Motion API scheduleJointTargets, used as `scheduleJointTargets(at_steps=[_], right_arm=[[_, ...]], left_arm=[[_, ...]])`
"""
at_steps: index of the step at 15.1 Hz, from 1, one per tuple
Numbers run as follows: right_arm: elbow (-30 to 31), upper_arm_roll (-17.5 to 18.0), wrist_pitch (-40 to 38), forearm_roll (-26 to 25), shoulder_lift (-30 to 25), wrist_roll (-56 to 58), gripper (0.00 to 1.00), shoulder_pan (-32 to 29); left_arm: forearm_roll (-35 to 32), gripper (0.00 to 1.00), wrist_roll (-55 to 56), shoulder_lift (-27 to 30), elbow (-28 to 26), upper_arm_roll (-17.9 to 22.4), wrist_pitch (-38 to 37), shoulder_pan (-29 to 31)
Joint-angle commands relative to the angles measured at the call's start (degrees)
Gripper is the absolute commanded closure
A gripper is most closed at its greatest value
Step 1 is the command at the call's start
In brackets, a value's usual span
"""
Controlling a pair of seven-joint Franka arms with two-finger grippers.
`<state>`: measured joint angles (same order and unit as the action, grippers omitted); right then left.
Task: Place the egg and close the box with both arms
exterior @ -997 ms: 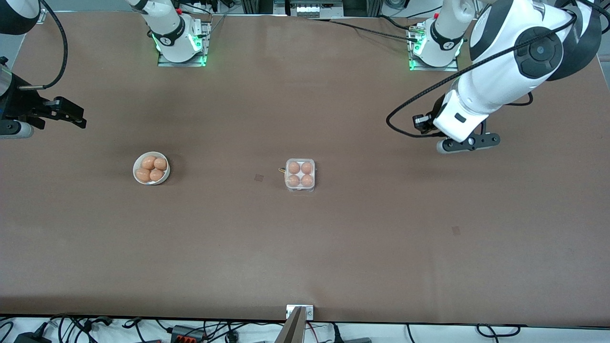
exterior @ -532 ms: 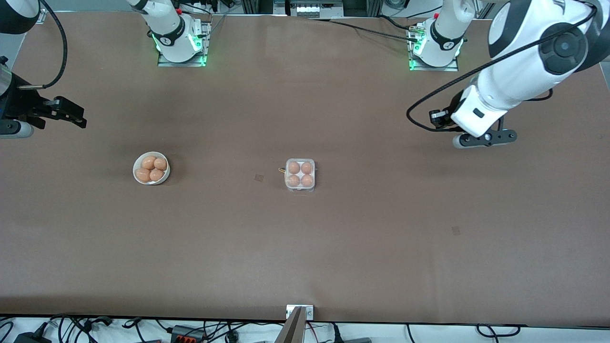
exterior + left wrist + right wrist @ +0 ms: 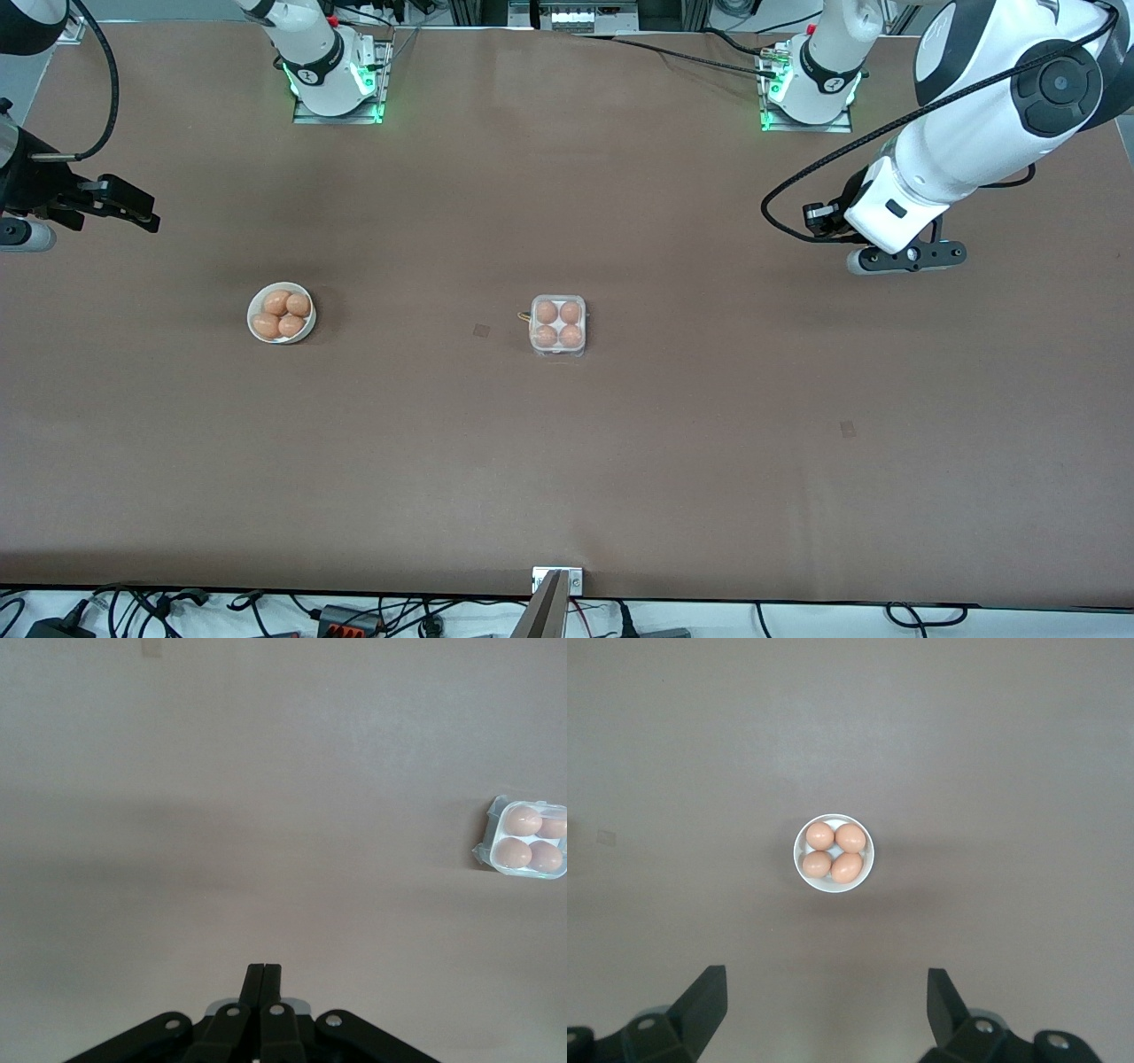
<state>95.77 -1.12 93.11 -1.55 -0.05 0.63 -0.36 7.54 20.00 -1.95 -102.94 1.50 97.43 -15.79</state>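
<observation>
The box (image 3: 557,352) sits mid-table, its see-through lid down over several light-brown eggs (image 3: 547,312), one in every cell. The left wrist view shows the same box (image 3: 485,850) off to one side. My left gripper (image 3: 264,967) is shut on nothing, fingers pressed together, and hangs over bare table toward the left arm's end, well away from the box. My right gripper (image 3: 133,211) hangs open and empty over the right arm's end of the table. In the right wrist view its fingers (image 3: 704,997) stand wide apart.
A round white bowl (image 3: 307,332) with several more eggs stands toward the right arm's end, level with the box; the right wrist view looks straight at this bowl (image 3: 834,888). Brown tabletop lies bare around both. Cables run along the table's near edge.
The left arm has swung away from the box toward its own end of the table, most of it in the first half second. The right gripper has shifted slightly. Box and bowl are unmoved.
</observation>
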Motion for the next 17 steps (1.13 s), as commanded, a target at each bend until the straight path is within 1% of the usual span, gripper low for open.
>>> scheduleJointTargets(at_steps=[1,4,5,7,8,9,10,12,13,14,15,16,17], right_arm=[[1.79,-0.37,-0.30,0.85,-2.41,-0.72,0.00,0.27],[3.37,-0.37,0.14,0.94,-3.82,-0.89,0.00,0.27],[3.37,-0.37,0.14,0.94,-3.82,-0.89,0.00,0.27],[3.37,-0.37,0.32,0.94,-3.73,-0.89,0.00,0.27],[3.37,-0.29,0.32,0.94,-3.73,-0.98,0.00,0.27],[3.37,-0.29,0.32,0.94,-3.56,-0.98,0.00,0.27],[3.29,-0.11,0.32,0.85,-3.38,-0.98,0.00,0.44],[2.94,-0.02,0.23,0.68,-3.29,-0.89,0.00,0.53],[2.85,0.06,0.23,0.68,-3.29,-0.89,0.00,0.53],[2.85,0.06,0.32,0.68,-3.21,-0.89,0.00,0.53],[2.85,0.06,0.32,0.68,-3.12,-0.89,0.00,0.53],[2.85,0.06,0.58,0.68,-2.77,-0.89,0.00,0.44],[2.85,0.06,0.76,0.68,-2.77,-0.89,0.00,0.27]], left_arm=[[-0.86,1.00,-5.48,1.42,-0.85,0.17,-0.75,2.16],[-0.86,1.00,-14.43,1.33,-0.68,0.87,-0.92,7.34],[-0.86,1.00,-17.16,1.07,-0.59,2.88,-0.92,7.96],[-1.04,1.00,-17.98,0.89,-0.59,3.86,-1.01,8.22],[-1.65,0.98,-17.98,0.89,-0.50,3.95,-1.01,8.23],[-3.91,0.97,-17.89,0.98,-0.50,3.78,-1.01,8.31],[-6.02,0.97,-17.63,1.07,-0.50,3.08,-1.01,8.31],[-7.27,0.95,-16.32,1.24,-0.50,1.41,-1.36,8.40],[-8.15,0.80,-15.79,0.98,0.11,1.06,-1.36,8.66],[-8.68,0.59,-15.95,0.46,1.24,1.14,-1.45,8.93],[-8.68,0.27,-16.22,-0.07,2.21,1.23,-1.45,9.45],[-8.68,0.00,-16.48,-0.16,3.09,1.32,-1.45,9.72],[-8.51,0.00,-16.05,-0.60,4.32,1.32,-1.36,9.89]])
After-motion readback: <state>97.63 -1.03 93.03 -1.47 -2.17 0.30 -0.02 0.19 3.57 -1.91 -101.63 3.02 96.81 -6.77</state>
